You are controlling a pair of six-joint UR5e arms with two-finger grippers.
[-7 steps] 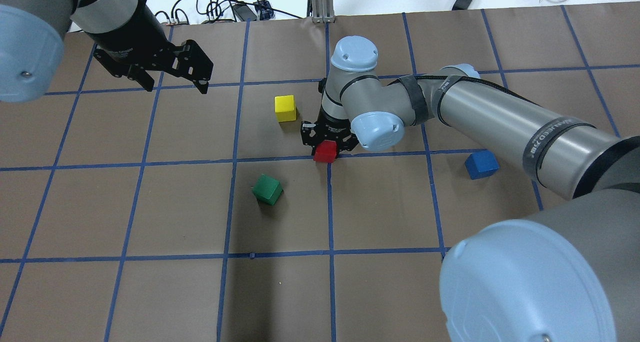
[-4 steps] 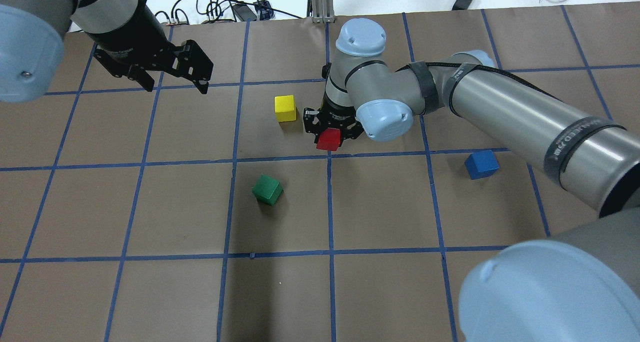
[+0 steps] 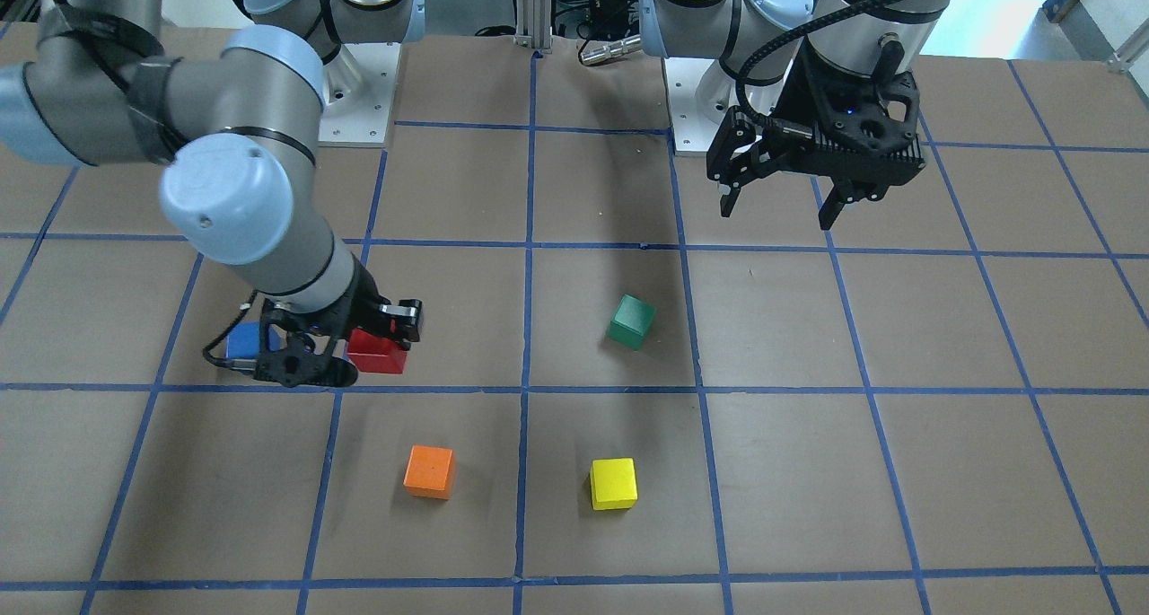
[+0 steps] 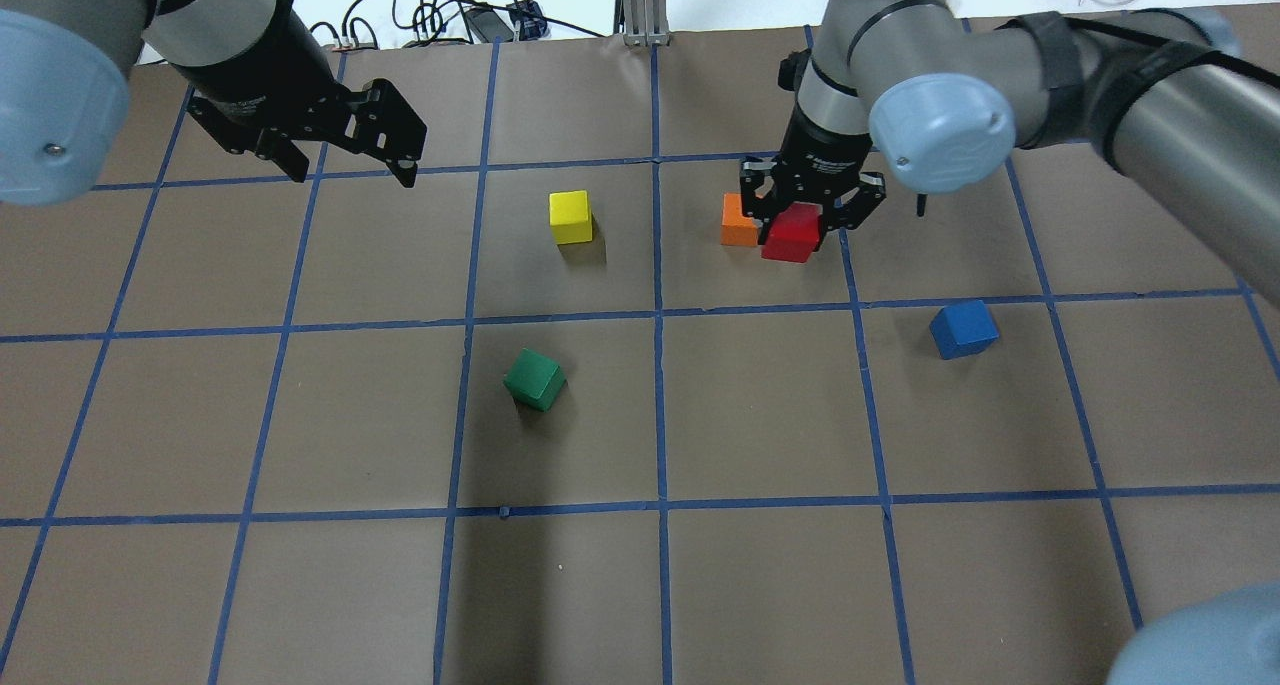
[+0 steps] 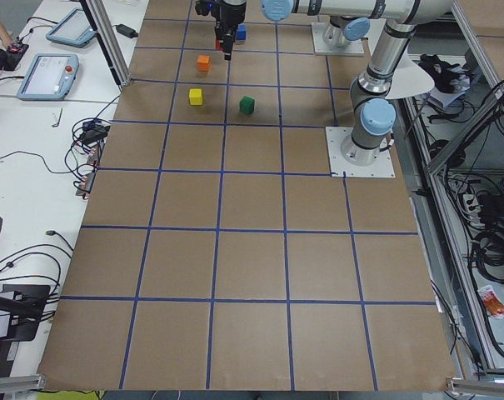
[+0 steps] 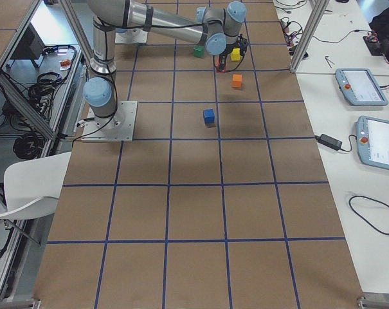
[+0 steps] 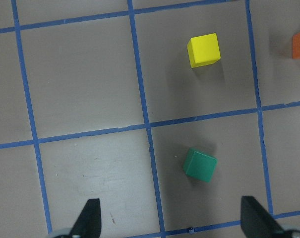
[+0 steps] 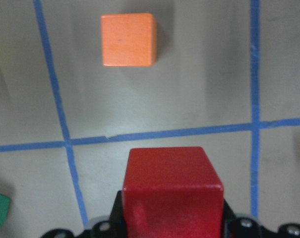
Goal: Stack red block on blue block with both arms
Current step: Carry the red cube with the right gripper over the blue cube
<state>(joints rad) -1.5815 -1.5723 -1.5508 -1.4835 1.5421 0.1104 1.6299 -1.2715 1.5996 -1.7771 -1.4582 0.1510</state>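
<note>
My right gripper [image 4: 798, 221] is shut on the red block [image 4: 790, 241] and holds it above the table, next to the orange cube. In the front view the right gripper [image 3: 348, 347] and the red block [image 3: 381, 353] hang close to the blue block [image 3: 239, 340], which is half hidden behind the gripper. The red block fills the bottom of the right wrist view [image 8: 172, 191]. The blue block [image 4: 963, 329] sits alone on the table, nearer the robot and to the right of the red block. My left gripper [image 4: 352, 176] is open and empty, high over the far left.
An orange cube [image 4: 737, 221] sits just left of the held block. A yellow cube [image 4: 571, 216] and a tilted green cube [image 4: 534, 379] stand around the table's middle. The left wrist view shows the green cube [image 7: 200, 165] and the yellow cube [image 7: 204, 49] below.
My right gripper has lifted the red block and carried it right, from the centre grid crossing to beside the orange cube. The left arm has not moved.
</note>
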